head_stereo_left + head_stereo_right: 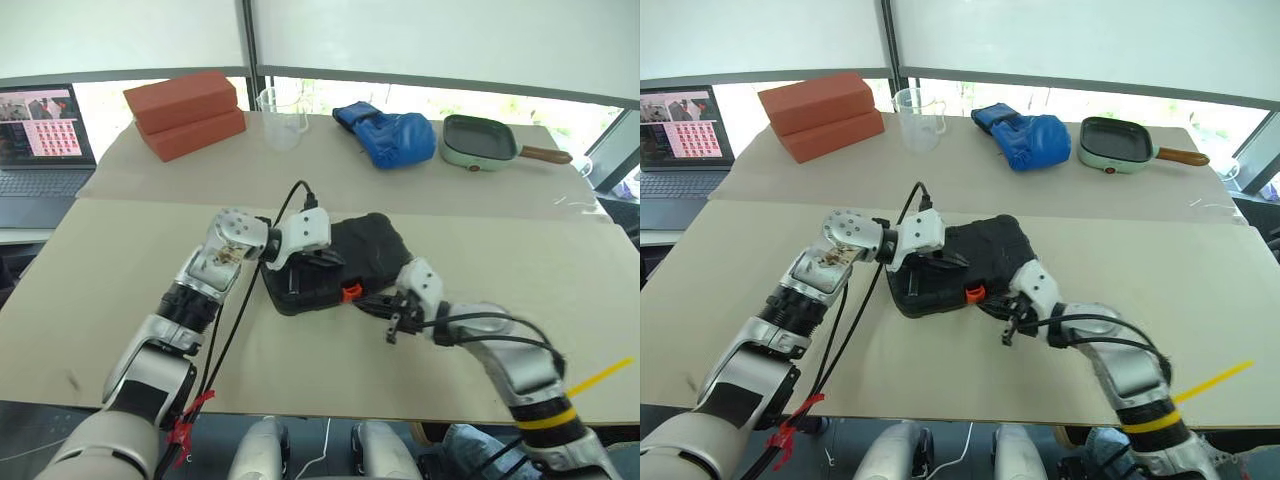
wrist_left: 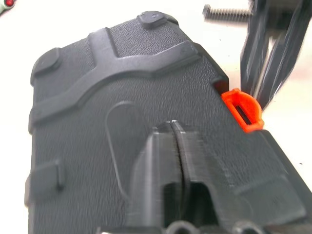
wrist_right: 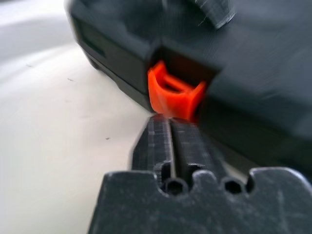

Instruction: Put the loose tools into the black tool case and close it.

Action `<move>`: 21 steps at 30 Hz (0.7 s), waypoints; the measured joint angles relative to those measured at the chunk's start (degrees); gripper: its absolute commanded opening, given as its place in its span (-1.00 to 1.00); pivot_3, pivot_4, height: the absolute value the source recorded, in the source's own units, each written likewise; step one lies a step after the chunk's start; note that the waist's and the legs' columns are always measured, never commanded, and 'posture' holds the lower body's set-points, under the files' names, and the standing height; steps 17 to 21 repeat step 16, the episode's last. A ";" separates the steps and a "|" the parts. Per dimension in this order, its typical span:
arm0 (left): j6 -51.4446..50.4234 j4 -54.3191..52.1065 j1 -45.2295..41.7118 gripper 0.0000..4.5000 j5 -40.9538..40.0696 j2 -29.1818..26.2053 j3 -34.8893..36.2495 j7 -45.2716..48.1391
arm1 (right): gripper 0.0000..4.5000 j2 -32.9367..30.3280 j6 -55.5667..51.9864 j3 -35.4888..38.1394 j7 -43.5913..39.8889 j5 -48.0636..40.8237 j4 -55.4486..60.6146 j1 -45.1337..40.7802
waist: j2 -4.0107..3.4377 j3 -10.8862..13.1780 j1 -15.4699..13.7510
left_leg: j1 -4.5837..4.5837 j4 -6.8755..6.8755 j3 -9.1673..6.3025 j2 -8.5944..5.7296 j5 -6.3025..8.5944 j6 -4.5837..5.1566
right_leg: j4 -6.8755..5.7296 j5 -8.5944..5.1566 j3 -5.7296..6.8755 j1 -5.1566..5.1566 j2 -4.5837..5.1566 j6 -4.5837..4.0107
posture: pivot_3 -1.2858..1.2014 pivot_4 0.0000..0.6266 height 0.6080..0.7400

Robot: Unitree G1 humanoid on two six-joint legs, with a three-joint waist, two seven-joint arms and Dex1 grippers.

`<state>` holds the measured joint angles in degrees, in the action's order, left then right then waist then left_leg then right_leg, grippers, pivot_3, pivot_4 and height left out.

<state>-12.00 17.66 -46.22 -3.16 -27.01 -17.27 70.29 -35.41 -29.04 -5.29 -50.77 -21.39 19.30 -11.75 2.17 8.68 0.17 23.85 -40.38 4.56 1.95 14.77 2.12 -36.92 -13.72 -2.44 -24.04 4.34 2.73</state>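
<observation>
Apparently nearly done: the black tool case (image 1: 345, 262) lies closed at frame centre, no loose tools visible (latch (image 3: 174, 96) possibly unfastened). My left gripper (image 2: 176, 146) rests on its lid, my right gripper (image 3: 170, 134) at the latch, both pressed together.

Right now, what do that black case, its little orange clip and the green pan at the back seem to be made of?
The black tool case looks like moulded plastic, matte: pebbled grain, raised ribs. Its orange latch also seems plastic, smooth with a slight sheen. The green pan looks like enamelled or painted metal with a dark, possibly non-stick inside; its brown handle might be wood, though that is hard to tell.
</observation>
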 measured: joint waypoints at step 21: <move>-34.36 -31.26 41.45 1.00 -27.53 -35.73 44.73 9.88 | 0.87 -29.74 -9.15 28.04 -31.89 -22.71 -4.30 6.22 | -0.05 0.16 -0.62 | -0.56 0.61 0.38 0.42 -0.03 -0.12 | 0.18 -0.23 0.10 0.04 0.15 -0.35 | 0.03 -0.52 0.98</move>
